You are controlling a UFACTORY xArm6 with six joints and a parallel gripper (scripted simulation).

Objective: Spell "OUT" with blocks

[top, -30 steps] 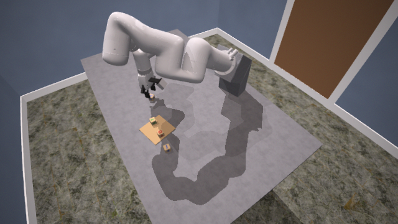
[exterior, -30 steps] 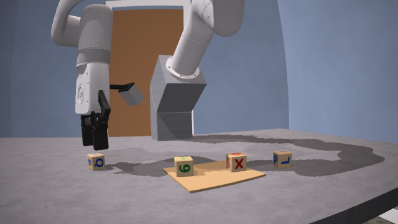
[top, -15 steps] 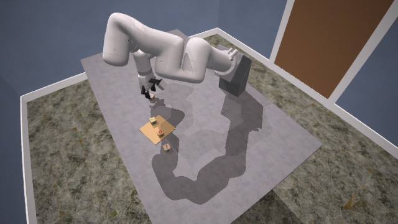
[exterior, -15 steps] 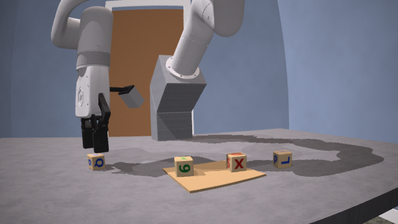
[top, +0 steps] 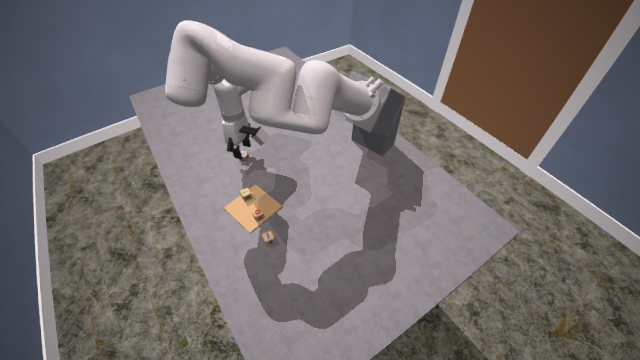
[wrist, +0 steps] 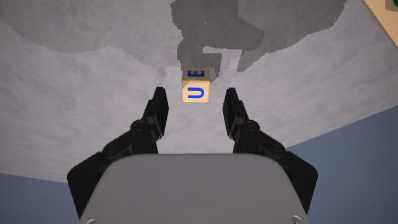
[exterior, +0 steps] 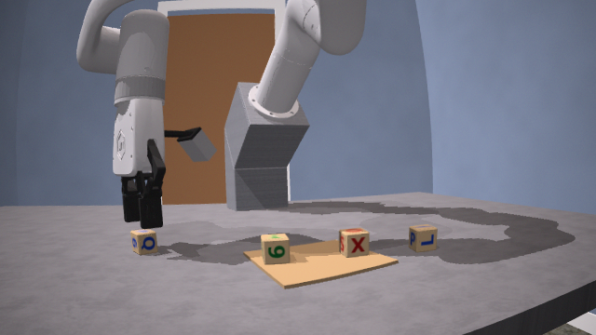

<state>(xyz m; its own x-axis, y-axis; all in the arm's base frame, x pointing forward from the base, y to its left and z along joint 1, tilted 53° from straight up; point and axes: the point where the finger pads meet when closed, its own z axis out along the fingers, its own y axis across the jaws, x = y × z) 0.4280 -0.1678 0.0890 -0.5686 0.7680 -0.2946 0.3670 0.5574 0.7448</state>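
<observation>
Tan mat; wooden block, blue letters.

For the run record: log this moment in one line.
hand: open, above U block | U block: off mat | held: nothing
</observation>
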